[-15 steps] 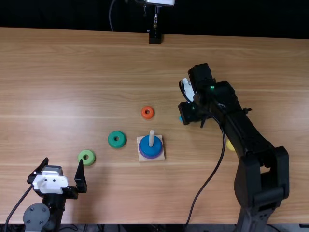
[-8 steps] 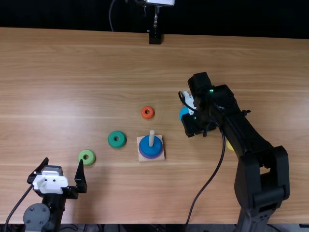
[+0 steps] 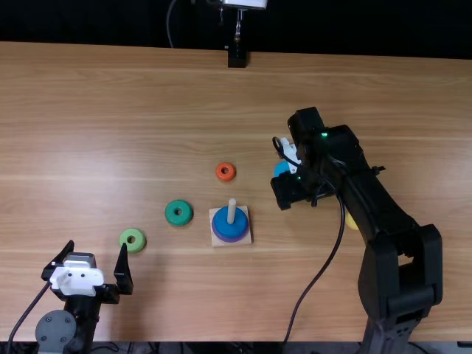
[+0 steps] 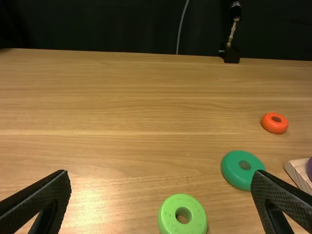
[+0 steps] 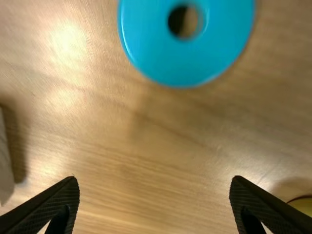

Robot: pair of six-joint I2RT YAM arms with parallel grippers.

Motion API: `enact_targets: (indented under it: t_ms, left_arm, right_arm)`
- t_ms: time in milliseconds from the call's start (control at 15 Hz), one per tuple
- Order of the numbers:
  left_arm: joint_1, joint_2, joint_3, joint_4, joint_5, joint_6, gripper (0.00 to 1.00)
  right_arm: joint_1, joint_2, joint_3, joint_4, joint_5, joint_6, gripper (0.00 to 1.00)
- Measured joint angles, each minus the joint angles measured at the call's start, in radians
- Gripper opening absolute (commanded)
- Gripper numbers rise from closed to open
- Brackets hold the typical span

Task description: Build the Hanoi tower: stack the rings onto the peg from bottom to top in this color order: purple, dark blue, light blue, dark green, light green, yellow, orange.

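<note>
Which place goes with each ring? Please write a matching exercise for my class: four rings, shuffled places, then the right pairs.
Rings:
1. Dark blue ring
2. Orange ring
3. Light green ring
4. Light blue ring

Places:
A. Closest ring to the left pincer
B. On the peg, over the purple ring
C. Close by the right pincer
D. A little way beyond the peg

Pairs: 1-B, 2-D, 3-A, 4-C
</note>
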Motion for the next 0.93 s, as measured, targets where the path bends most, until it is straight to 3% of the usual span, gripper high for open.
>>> enact_targets:
  t_ms: [400, 933]
  left_arm:
    - [0.000, 0.000, 0.000, 0.000, 0.000, 0.001, 1.00]
    - [0.000, 0.000, 0.000, 0.000, 0.000, 0.001, 1.00]
  right_arm:
    - [0.000, 0.000, 0.010, 0.227, 0.000, 0.003, 1.00]
    - [0.000, 0.002, 0.017, 0.236, 0.000, 0.003, 1.00]
